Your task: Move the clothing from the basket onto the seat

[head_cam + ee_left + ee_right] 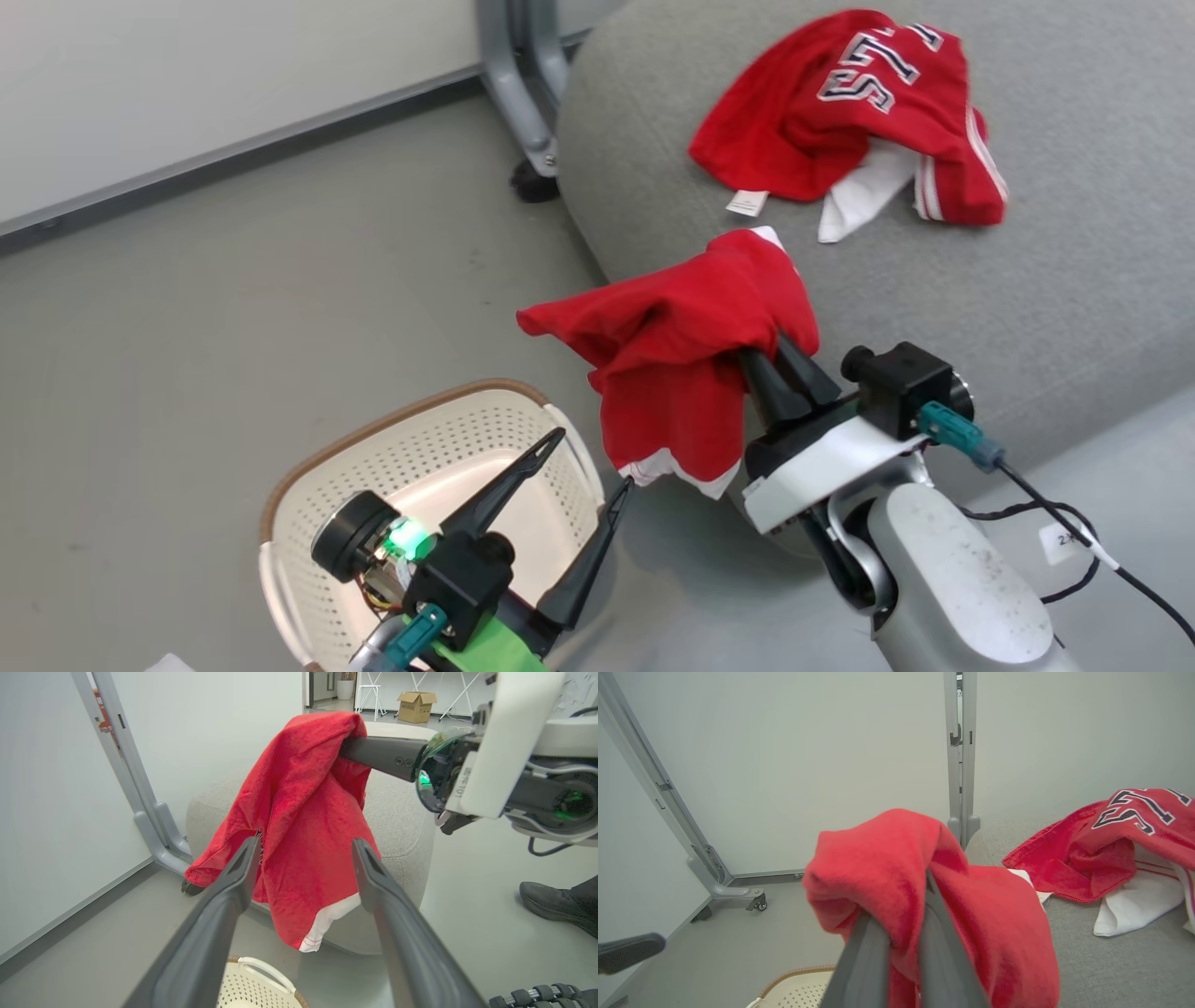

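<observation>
**Second garment carried, not yet over the seat**

The right gripper [773, 353] is clamped on a red garment [672, 373], which hangs just off the near left corner of the seat [1074, 280]. The cushion top lies ahead and to the right of it. The left gripper [593, 457] stands wide and empty over the basket [392, 411]. Count: two garments, with the lettered garment [840, 121] already on the seat, and one basket.

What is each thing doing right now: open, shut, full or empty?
left gripper, open, holding nothing
right gripper, shut on the hanging garment
hanging garment, lifted, dangling in the air
other garment, crumpled on the seat
basket, upright, looks empty
</observation>
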You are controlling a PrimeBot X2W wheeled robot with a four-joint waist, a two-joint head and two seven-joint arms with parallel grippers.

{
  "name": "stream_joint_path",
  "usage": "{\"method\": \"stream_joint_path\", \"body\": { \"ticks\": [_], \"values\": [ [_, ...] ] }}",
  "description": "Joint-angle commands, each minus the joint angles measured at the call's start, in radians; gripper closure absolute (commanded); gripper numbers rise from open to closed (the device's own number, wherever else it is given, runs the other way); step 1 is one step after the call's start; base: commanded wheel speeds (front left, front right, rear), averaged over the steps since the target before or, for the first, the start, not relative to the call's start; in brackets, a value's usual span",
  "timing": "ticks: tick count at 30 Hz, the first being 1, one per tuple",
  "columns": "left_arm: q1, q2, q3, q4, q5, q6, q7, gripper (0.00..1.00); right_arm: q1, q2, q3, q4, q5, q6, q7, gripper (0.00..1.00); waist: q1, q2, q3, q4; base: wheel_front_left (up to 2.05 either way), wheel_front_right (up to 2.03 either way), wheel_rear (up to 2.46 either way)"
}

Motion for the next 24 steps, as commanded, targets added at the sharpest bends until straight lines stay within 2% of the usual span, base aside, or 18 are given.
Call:
{"method": "stream_joint_path", "body": {
  "ticks": [1,5,10,18,24],
  "values": [
    [-0.023,0.009,0.000,-0.004,0.007,-0.005,0.004,0.00,-0.012,0.002,-0.016,0.000,-0.005,0.000,-0.010,1.00,0.0000,0.0000,0.056,-0.097,0.00,0.00,0.00],
    [-0.048,0.015,-0.010,-0.019,0.013,-0.011,0.015,0.00,-0.031,0.005,-0.070,-0.004,-0.011,0.000,-0.019,1.00,0.0000,0.0000,0.087,-0.123,0.00,0.00,0.00],
    [-0.085,0.021,-0.024,-0.038,0.022,-0.020,0.030,0.00,-0.084,-0.011,-0.171,0.002,-0.042,0.000,-0.027,1.00,0.0000,0.0000,0.141,-0.120,0.00,0.00,0.00],
    [-0.178,0.036,-0.028,-0.077,0.034,-0.035,0.048,0.00,-0.290,-0.084,-0.400,-0.021,-0.086,0.000,-0.033,1.00,0.0000,0.0000,0.287,-0.045,0.00,0.00,0.00],
    [-0.264,0.057,-0.038,-0.094,0.050,-0.045,0.048,0.00,-0.480,-0.180,-0.568,-0.046,-0.114,0.000,-0.009,1.00,0.0000,0.0000,0.397,0.021,0.00,0.00,0.00]
  ]
}}
